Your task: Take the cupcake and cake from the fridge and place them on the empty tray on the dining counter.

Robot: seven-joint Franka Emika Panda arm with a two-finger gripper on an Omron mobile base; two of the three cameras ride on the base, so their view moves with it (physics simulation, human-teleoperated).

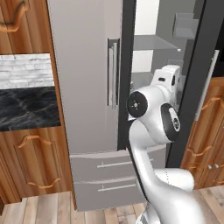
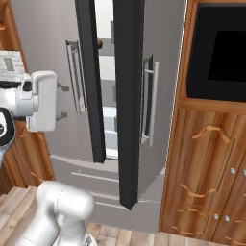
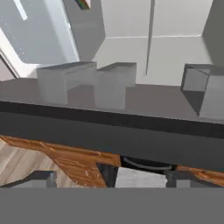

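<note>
The fridge (image 1: 83, 87) is tall and grey, its left door shut and its right door (image 2: 129, 105) swung open on a dark edge. White interior and grey shelves (image 1: 151, 43) show through the gap. My gripper (image 2: 62, 102) hovers in front of that gap, open, with nothing between its fingers. In the hand view the gripper (image 3: 109, 178) faces the open door's inner side, fingertips (image 3: 40, 178) far apart. A tiny dark red thing (image 2: 99, 44) sits high inside; I cannot tell if it is the cupcake. The cake, the tray and the dining counter are out of view.
Grey door bins (image 3: 65, 81) line the open door above its dark edge (image 3: 109, 127). Wooden cabinets (image 2: 211, 158) and a black wall oven (image 2: 216, 53) stand right of the fridge. A black marble wall counter (image 1: 26, 109) lies to the left. Fridge drawers (image 1: 105, 175) sit below.
</note>
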